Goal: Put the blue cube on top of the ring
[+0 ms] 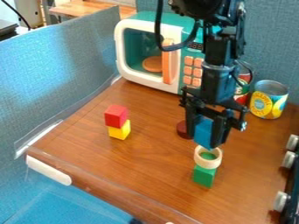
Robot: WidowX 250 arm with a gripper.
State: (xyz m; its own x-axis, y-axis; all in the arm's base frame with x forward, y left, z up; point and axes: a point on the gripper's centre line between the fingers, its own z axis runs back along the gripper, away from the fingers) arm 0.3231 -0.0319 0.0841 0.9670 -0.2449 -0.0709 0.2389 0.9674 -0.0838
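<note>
Background: blue fabric partition (64, 74); toy microwave (154, 50), far side; two cans (269, 99), far right.

Surface: brown wooden tabletop (152, 175).

Item, left: red cube (116, 116) upon yellow cube (119, 130).

Item, near right: pale ring (208, 164), upon green cube (204, 176).

Item, principal: blue cube (203, 131), above the ring, slightly to its far side. Held in black gripper (203, 136), jaws clamped on two opposite sides.

Handling, by judgement: light, stiff, hardly fragile; will not give under a squeeze. Smooth faces may slip or pivot if pinched off-centre.

Recommended hold: opposite side faces, upper half, underside free to seat flat upon the rim. Modest pressure should serve; a low grip risks fingertips knocking the ring.
</note>
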